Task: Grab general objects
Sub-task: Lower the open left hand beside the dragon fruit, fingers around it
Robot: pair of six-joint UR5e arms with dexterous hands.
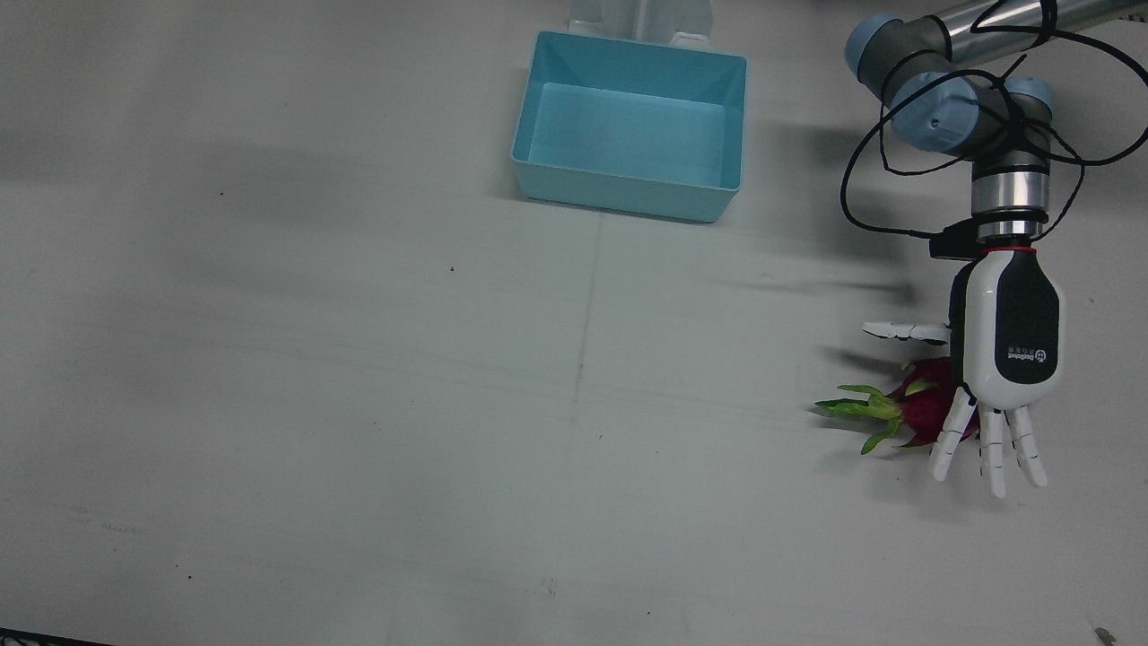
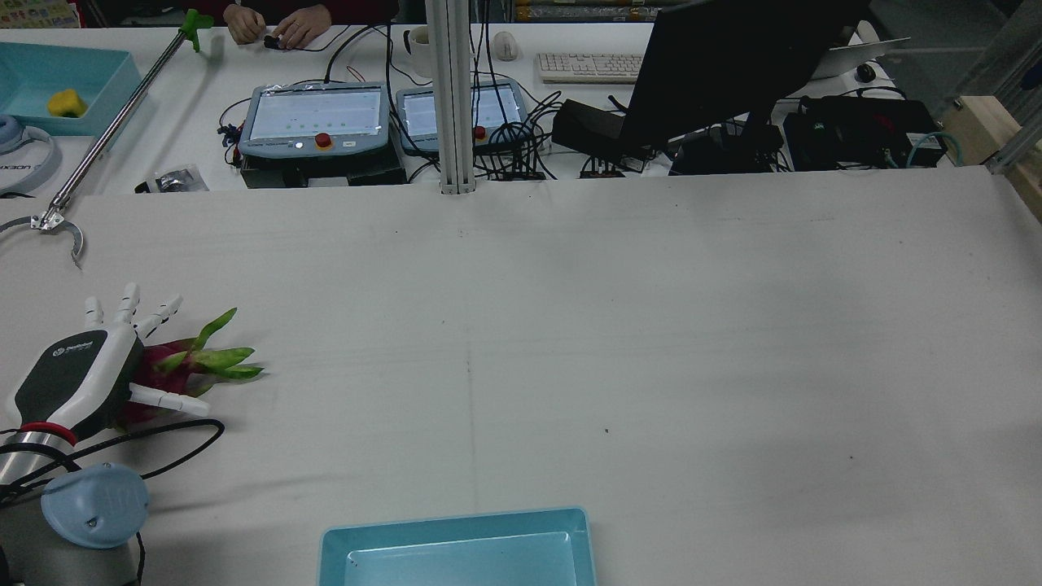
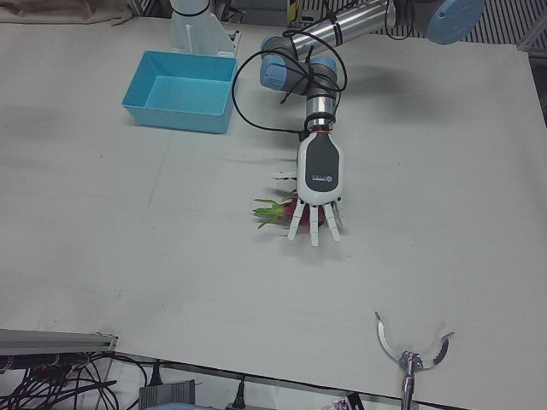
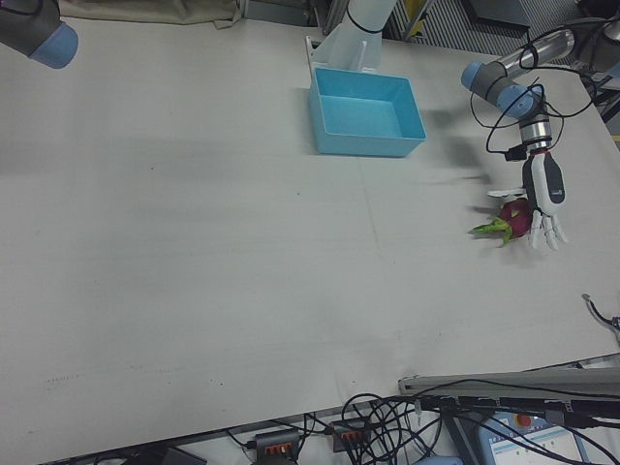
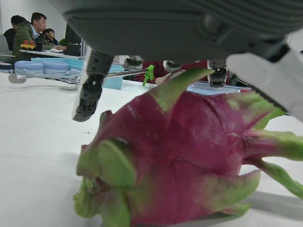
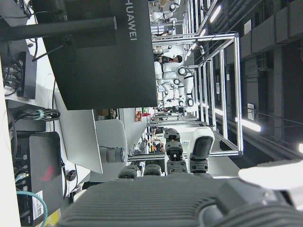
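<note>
In the front view, the left hand [image 1: 1004,359] is held palm-down over the dragon fruit [image 1: 915,408] on the table [image 1: 359,404], fingers spread and straight. In the rear view, the fruit [image 2: 175,362] is seen under the hand, leaves pointing toward the table's middle. In the left hand view, fingertips [image 5: 87,101] are seen apart above the fruit [image 5: 180,161]. In the right hand view, the right hand [image 6: 175,189] is seen with fingers extended, nothing held.

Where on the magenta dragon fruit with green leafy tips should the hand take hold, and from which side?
Grip the magenta dragon fruit around its plump round body, from above. It lies on its side on the white table, the thin green tips look too flimsy to hold, and the open left hand already hangs over it.
</note>
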